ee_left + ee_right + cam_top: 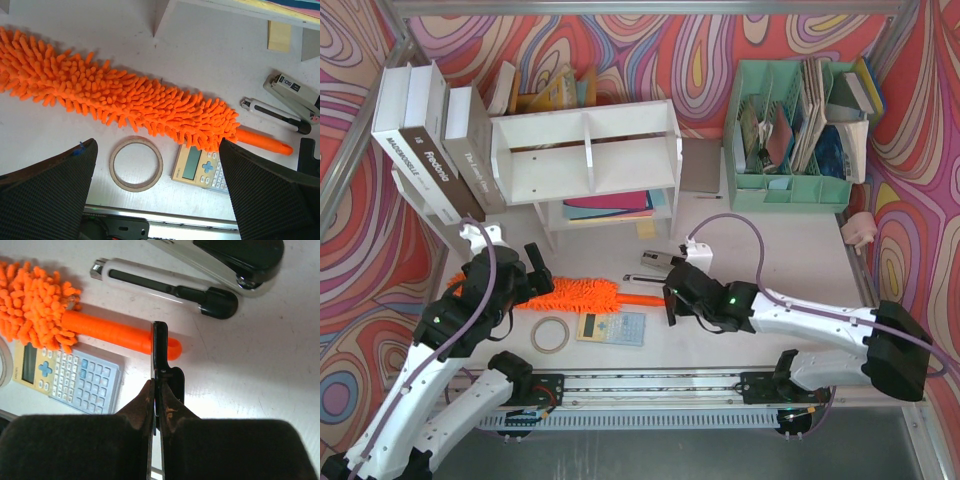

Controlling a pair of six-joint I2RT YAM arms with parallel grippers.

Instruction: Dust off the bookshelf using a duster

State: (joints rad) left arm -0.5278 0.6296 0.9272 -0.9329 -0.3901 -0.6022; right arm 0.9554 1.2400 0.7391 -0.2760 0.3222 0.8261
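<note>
The orange fluffy duster (575, 295) lies on the white table in front of the white bookshelf (585, 150), its head to the left and its orange handle (642, 299) to the right. My left gripper (535, 272) hovers open just near of the head (125, 95), with nothing between its fingers (55, 195). My right gripper (670, 300) is shut above the end of the orange handle (115, 332). The bookshelf's lower tier holds coloured folders.
A tape ring (550, 334) and a calculator (611, 327) lie near of the duster. A stapler (660, 260) and a utility knife (165, 285) lie just beyond the handle. Boxed books (425, 140) stand left of the shelf, and a mint-green organizer (790, 130) stands at the right.
</note>
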